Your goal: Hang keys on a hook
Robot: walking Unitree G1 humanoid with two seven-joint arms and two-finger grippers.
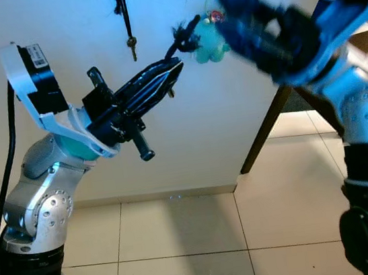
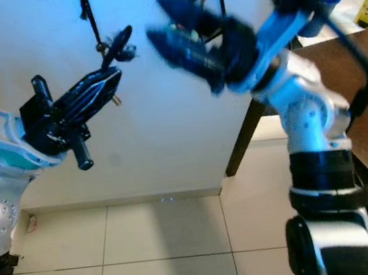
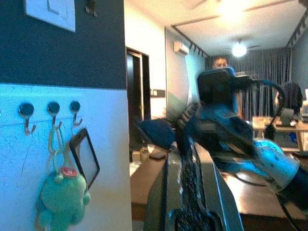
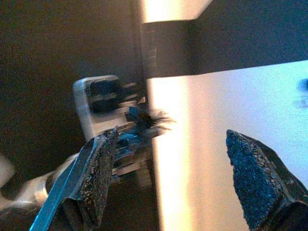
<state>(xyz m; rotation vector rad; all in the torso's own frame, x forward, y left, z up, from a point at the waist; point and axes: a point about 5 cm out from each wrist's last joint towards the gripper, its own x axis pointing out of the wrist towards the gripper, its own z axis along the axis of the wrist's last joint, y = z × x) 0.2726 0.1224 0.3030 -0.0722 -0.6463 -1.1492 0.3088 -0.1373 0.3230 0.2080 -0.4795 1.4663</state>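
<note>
My left gripper (image 1: pixel 176 65) is raised toward the white wall and shut on a black braided cord (image 1: pixel 184 36), whose frayed end sticks out past the fingertips. A small metal piece (image 1: pixel 171 93), perhaps a key, dangles under the fingers. In the left wrist view the cord (image 3: pixel 190 178) runs between the shut fingers, facing a row of wall hooks (image 3: pixel 26 115). My right gripper (image 2: pixel 158 19) is blurred, held high just right of the left one, and is open. In the right wrist view its pads (image 4: pixel 96 173) stand wide apart.
A teal plush keychain (image 3: pixel 60 197) hangs from the middle hook and a black card holder (image 3: pixel 85 156) from the one beside it. Another key on a black strap (image 1: pixel 131 46) hangs on the wall. A dark table (image 2: pixel 367 86) stands to the right. The floor is tiled (image 1: pixel 185 246).
</note>
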